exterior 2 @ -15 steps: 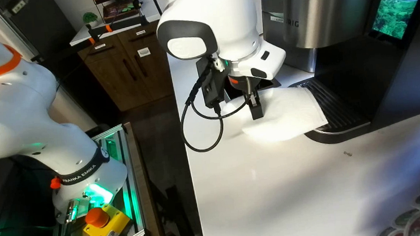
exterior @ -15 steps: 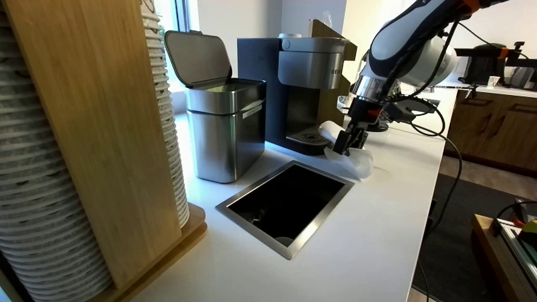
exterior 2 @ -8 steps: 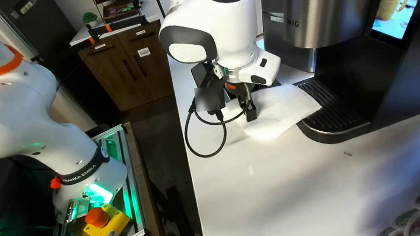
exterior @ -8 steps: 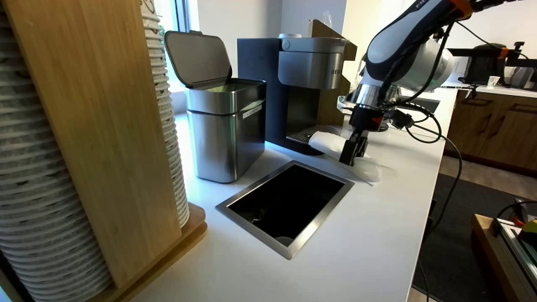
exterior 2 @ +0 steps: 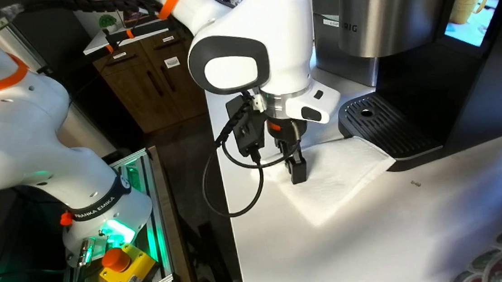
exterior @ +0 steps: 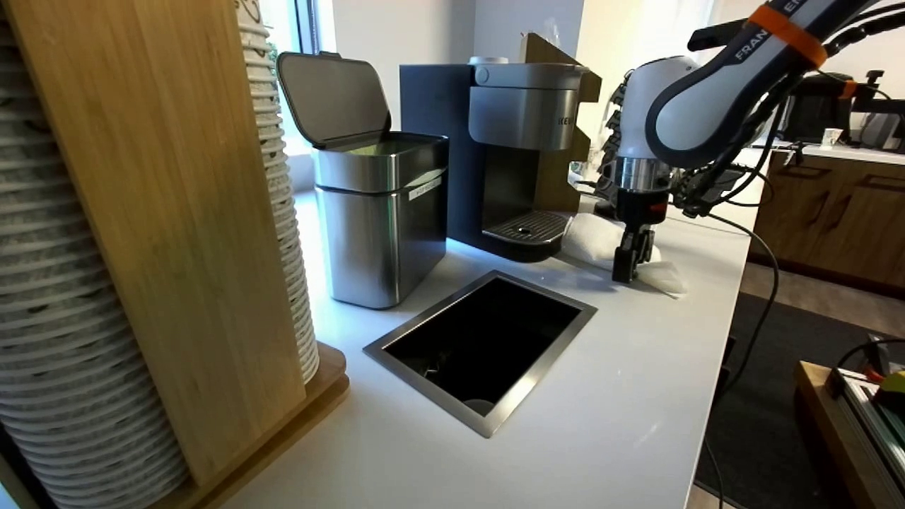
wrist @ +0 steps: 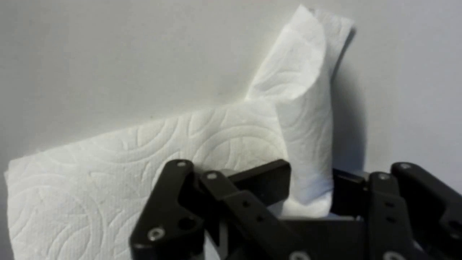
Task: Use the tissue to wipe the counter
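In an exterior view: coffee machine [exterior: 523, 116] stands on the white counter [exterior: 601, 417]. Tissue [exterior: 592, 237] sits on the counter, a bit bunched, right by the coffee machine's drip tray [exterior: 532, 227]. Gripper [exterior: 633, 263] points down, tips at the tissue. Steel bin [exterior: 359, 237] with raised lid [exterior: 336, 99] stands just beside the coffee machine. Steel-rimmed opening [exterior: 539, 362] is set in the counter near the coffee machine. Wooden panel [exterior: 166, 212] and stacked paper cups [exterior: 74, 318] are well apart from the coffee machine.

In an exterior view: lit screen [exterior 2: 468, 10] on the coffee machine. Tissue lies spread on the counter in front of the coffee machine, one edge right at its base; can't tell if it laps over. Arm [exterior 2: 288, 33] hangs over the counter in front of the coffee machine, gripper down on the tissue. Tiny bit [exterior 2: 415, 183], too small to name, is on the counter near the coffee machine's base. Red button [exterior 2: 116, 260] on a yellow box [exterior 2: 137, 265], well apart from the coffee machine.

Wrist view: gripper pinches a raised fold of the tissue, black fingers [wrist: 265, 182] touching it from both sides. Rest of the tissue is mostly flat, embossed pattern showing; fold's end sticks out past the fingertips, shadow on the counter beside it
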Available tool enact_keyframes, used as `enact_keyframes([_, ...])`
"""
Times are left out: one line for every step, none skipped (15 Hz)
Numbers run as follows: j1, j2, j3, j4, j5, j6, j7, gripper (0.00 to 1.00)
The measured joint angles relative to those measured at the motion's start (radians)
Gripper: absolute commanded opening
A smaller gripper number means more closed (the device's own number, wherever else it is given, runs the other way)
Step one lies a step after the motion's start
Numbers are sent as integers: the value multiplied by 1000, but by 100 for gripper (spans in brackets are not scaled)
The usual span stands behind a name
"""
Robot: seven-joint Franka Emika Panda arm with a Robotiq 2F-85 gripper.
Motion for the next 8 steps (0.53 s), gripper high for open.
enact_keyframes([-2,1,-3,0,-13,19,21,0])
enact_keyframes([-2,2,-2,-1,-14,45,31,0])
enact_keyframes([0,4,0,-2,-14,78,37,0])
enact_keyframes([2,7,6,-4,-14,116,44,0])
enact_keyframes([6,11,13,-5,-14,150,49,0])
enact_keyframes([11,16,21,-6,-14,182,53,0])
enact_keyframes([16,21,31,-6,-14,211,57,0])
enact_keyframes([23,28,40,-6,-14,238,61,0])
